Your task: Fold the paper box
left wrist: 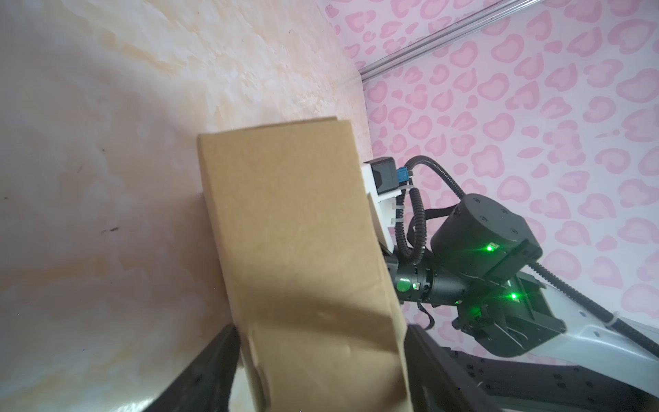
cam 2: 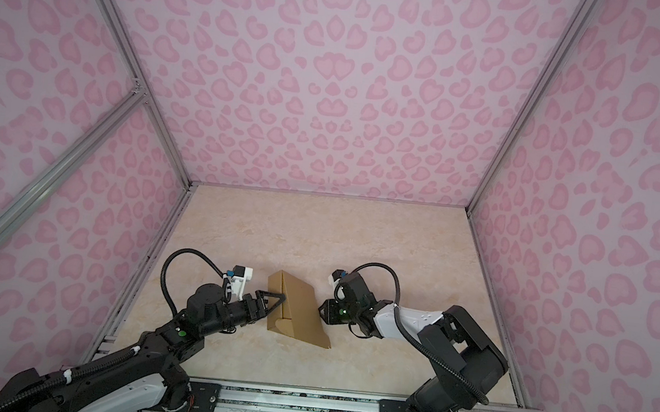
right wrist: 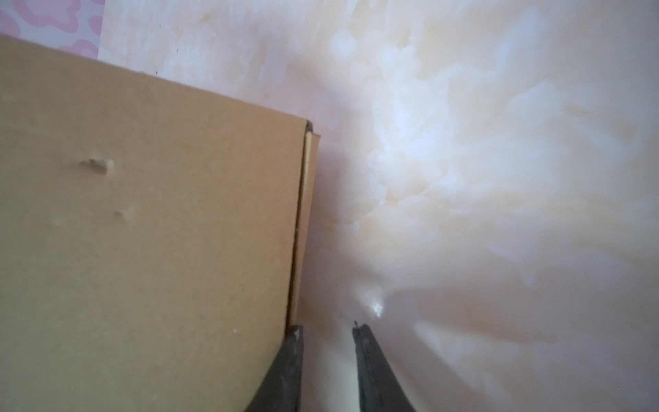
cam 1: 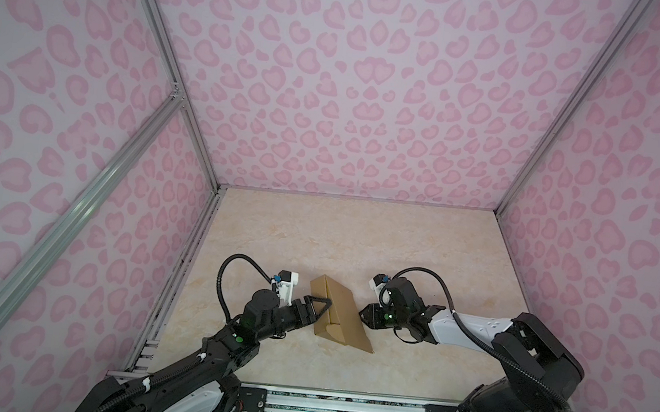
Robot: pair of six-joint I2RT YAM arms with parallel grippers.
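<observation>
The paper box (cam 1: 344,313) (cam 2: 301,308) is a brown cardboard piece, partly folded, standing tilted on the marble table in both top views. My left gripper (cam 1: 324,304) (cam 2: 279,298) reaches it from the left. In the left wrist view the box (left wrist: 285,214) runs between the wide-spread jaws of the left gripper (left wrist: 319,328), which is open. My right gripper (cam 1: 365,315) (cam 2: 322,307) sits at the box's right edge. In the right wrist view the right gripper (right wrist: 328,326) is slightly open with nothing between its fingers, and one finger lies against the box's (right wrist: 142,214) edge.
Pink patterned walls (cam 1: 373,94) close in the marble table (cam 1: 358,239) at the back and both sides. An aluminium rail (cam 1: 341,404) runs along the front edge. The right arm (left wrist: 481,242) shows behind the box in the left wrist view.
</observation>
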